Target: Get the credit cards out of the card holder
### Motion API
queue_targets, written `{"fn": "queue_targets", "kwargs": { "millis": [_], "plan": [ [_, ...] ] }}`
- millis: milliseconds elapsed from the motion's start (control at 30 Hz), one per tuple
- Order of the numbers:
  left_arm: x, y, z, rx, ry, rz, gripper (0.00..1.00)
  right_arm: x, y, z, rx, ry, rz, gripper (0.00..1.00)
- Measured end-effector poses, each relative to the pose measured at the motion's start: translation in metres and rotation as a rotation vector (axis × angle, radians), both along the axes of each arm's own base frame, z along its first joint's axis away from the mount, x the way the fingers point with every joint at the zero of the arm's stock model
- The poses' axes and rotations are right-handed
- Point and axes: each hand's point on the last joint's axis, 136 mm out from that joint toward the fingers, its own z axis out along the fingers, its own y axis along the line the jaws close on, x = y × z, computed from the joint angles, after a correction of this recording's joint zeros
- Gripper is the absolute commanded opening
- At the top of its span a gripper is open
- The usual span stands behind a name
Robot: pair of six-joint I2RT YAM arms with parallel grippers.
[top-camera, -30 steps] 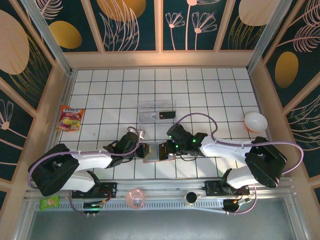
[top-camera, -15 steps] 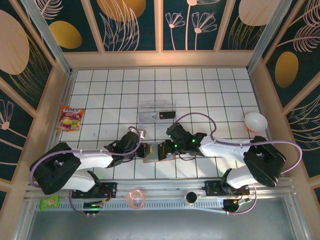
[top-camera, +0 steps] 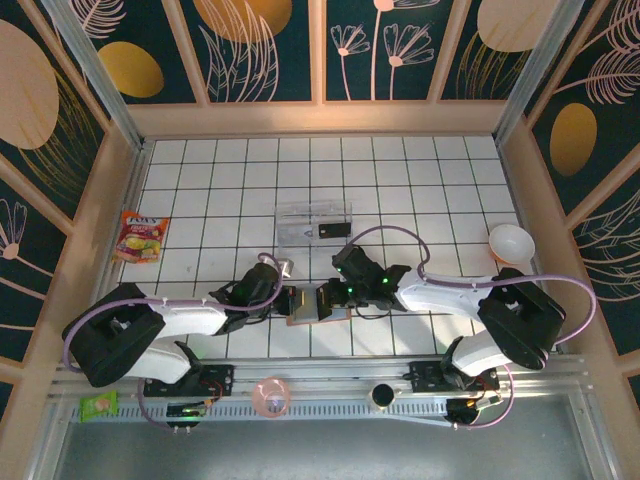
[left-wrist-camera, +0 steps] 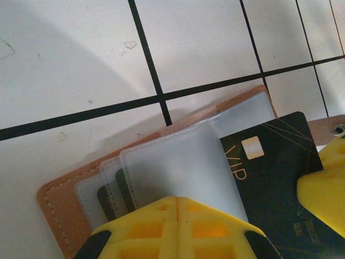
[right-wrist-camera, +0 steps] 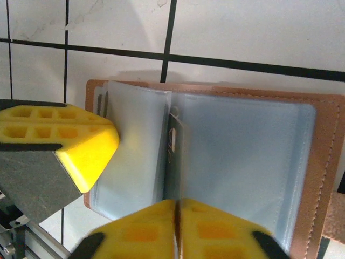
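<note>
The right pincer (right-wrist-camera: 177,210) is clenched on the edge of the black card (left-wrist-camera: 269,172), which sticks partly out of its clear sleeve. The left pincer (left-wrist-camera: 177,208) is pinched shut on a sleeve of the card holder (left-wrist-camera: 54,209), which lies open on the worktop (left-wrist-camera: 81,54) near the arms. This card looks part-drawn, not yet free. Dark cards deeper in the left sleeves are hard to read. A dark thing in the far clear tray (top-camera: 300,212) is too small to name.
</note>
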Motion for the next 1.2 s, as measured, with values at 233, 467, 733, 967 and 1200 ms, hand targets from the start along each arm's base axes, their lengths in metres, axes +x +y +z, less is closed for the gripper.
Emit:
{"fn": "queue_targets", "kwargs": {
  "millis": [233, 467, 733, 967, 1200],
  "plan": [
    [0.0, 0.0, 0.001, 0.004, -0.009, -0.008, 0.0, 0.004, -0.007, 0.027, 0.014, -0.106, 0.055, 0.0],
    [0.002, -0.002, 0.002, 0.015, -0.011, -0.017, 0.15, 0.018, -0.005, 0.1, 0.035, -0.388, 0.202, 0.0],
    [0.008, -0.019, 0.045, -0.067, -0.061, -0.054, 0.68, 0.055, -0.013, 0.135, -0.054, -0.635, 0.348, 0.0],
    [0.012, -0.021, 0.086, -0.135, -0.123, -0.037, 0.99, 0.077, 0.004, 0.175, -0.091, -0.767, 0.58, 0.0],
    [0.017, -0.004, 0.084, -0.077, -0.133, 0.039, 0.99, 0.108, 0.011, 0.168, -0.173, -0.747, 0.808, 0.0]
  ]
}}
